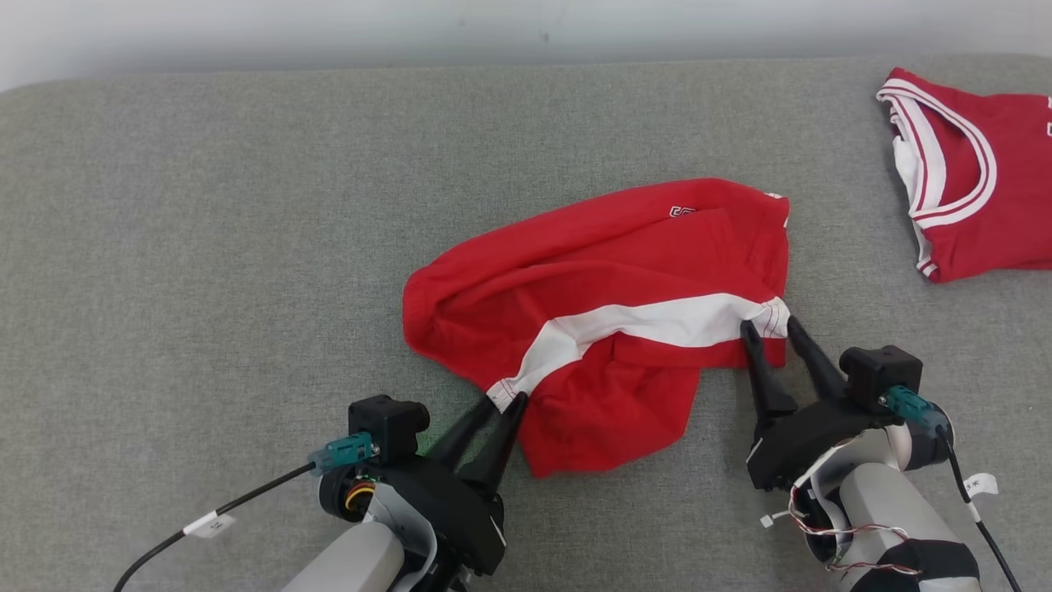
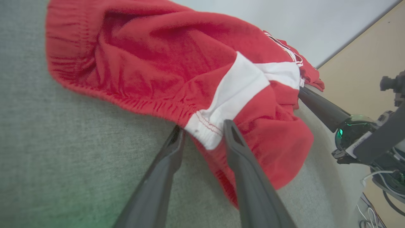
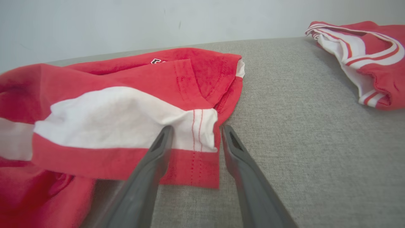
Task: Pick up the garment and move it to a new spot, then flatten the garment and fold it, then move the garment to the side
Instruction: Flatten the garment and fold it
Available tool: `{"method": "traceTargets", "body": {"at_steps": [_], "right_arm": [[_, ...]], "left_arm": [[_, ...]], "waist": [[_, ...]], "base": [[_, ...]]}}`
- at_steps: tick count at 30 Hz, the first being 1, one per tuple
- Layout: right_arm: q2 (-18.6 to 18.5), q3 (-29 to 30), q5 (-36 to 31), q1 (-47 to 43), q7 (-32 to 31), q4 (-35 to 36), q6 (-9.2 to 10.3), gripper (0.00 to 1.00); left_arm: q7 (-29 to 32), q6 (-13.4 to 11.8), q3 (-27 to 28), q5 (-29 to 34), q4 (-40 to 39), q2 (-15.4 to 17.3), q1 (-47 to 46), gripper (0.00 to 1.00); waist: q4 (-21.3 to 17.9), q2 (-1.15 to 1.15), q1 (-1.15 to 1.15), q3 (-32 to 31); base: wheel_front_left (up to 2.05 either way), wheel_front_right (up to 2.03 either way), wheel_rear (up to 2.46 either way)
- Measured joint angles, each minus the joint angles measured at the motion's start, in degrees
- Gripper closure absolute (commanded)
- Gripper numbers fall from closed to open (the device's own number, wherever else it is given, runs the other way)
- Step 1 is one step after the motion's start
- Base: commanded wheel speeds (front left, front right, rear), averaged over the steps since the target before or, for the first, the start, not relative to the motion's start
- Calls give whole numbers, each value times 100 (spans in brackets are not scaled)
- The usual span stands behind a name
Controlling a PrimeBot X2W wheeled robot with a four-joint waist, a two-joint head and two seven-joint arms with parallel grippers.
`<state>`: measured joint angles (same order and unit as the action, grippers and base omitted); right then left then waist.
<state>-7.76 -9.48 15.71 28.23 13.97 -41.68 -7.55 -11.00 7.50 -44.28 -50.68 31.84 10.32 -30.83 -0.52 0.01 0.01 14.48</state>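
Surface: You are working over a grey woven padded top (image 1: pixel 205 247) that fills most of the head view, edge to edge.
Room: A pale plain wall (image 1: pixel 411 29) runs along the top of the frame behind the pad.
Garment place: The garment (image 1: pixel 608 263) lies crumpled at the centre of the head view, resting on the pad.
Other cloth: A second red piece with red-and-white stripe trim (image 1: pixel 978 189) lies at the upper right, well apart from your garment.
Left fingers: Your left gripper (image 1: pixel 503 401) is at the lower centre-left. In the left wrist view its fingers stand a narrow way apart, with the stitched lower-left end of the white band (image 1: pixel 657 321) between them. They touch the cloth but have not pinched it.
Right fingers: Your right gripper (image 1: pixel 770 326) is at the lower right. Its fingers are parted a little wider and straddle the band's right end. One tip lies on the white cloth and the other sits just beside the hem, so nothing is clamped.
Long axis: The heap runs from lower left to upper right in the head view. The white band crosses it on the same slant, from one gripper to the other.
Facing: A scrap of black lettering with a white outline (image 1: pixel 682 212) shows near the top edge. You cannot tell which end is the collar.
Lie: The red cloth is bunched and folded over itself, not flat.
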Motion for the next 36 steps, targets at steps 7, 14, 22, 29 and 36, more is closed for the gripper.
{"method": "traceTargets", "body": {"at_steps": [7, 14, 22, 29, 36], "right_arm": [[-2, -202, 186, 136, 77, -93, 0, 100], [-296, -234, 308, -188, 101, 641, 0, 100], [-513, -415, 773, 83, -26, 1428, 0, 100], [-558, -445, 1205, 1677, -591, 1716, 0, 100], [-546, -177, 1425, 3795, -1170, 1433, 0, 100]], "left_arm": [[-247, 0, -179, -288, -10, 54, -63, 100], [-382, 1, 126, -223, -411, 304, 42, 100], [-230, -43, 547, -25, -1091, 835, -534, 100], [566, -38, 909, 9, -1390, 1332, -2396, 100], [1116, -7, 1040, -46, -1096, 1395, -4663, 100]], "waist": [[50, 0, 0, 32], [83, 0, -1, -205], [-1, 0, -1, -385], [-100, -1, -1, -38], [-172, 0, 0, 678]], "base": [[0, 0, 0], [0, 0, 0], [0, 0, 0], [0, 0, 0], [0, 0, 0]]}}
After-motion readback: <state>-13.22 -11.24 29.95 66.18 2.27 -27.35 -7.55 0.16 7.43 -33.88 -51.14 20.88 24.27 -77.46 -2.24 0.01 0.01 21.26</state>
